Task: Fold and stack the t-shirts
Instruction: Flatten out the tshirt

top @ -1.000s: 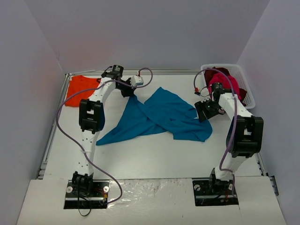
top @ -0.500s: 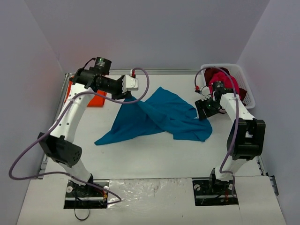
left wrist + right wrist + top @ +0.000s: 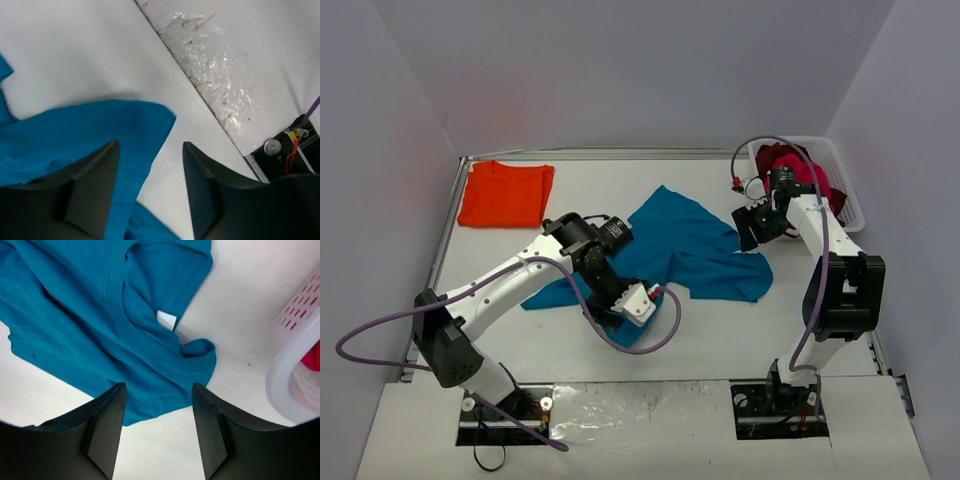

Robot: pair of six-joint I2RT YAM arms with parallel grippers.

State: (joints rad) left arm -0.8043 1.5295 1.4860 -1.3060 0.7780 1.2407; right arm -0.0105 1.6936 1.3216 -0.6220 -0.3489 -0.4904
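Top external view puts you in the flattening stage of the teal shirt [image 3: 692, 245], which lies rumpled and overlapping itself in the middle of the table [image 3: 720, 335]. The orange shirt [image 3: 506, 193] lies flat and squared at the far left corner, and the pink and dark red shirts [image 3: 810, 172] sit heaped in the basket [image 3: 848, 200] at the far right, so most of the job looks ahead of you.

Your left gripper [image 3: 642, 302] hangs high over the shirt's near edge. In the left wrist view its jaws stand partly apart with nothing pinched. A teal corner lies flat on the table below and between them, running beneath the left-hand finger [image 3: 95, 195].

Your right gripper [image 3: 752, 228] hovers at the shirt's right edge, beside the basket. Its jaws are also apart and empty, and the right wrist view shows the collar with its white tag [image 3: 166, 320] just ahead of them, not between them.

Next, you probably need a firm pinch on two separate edges, one per arm. Then pull them apart so the cloth lies smooth before any fold.
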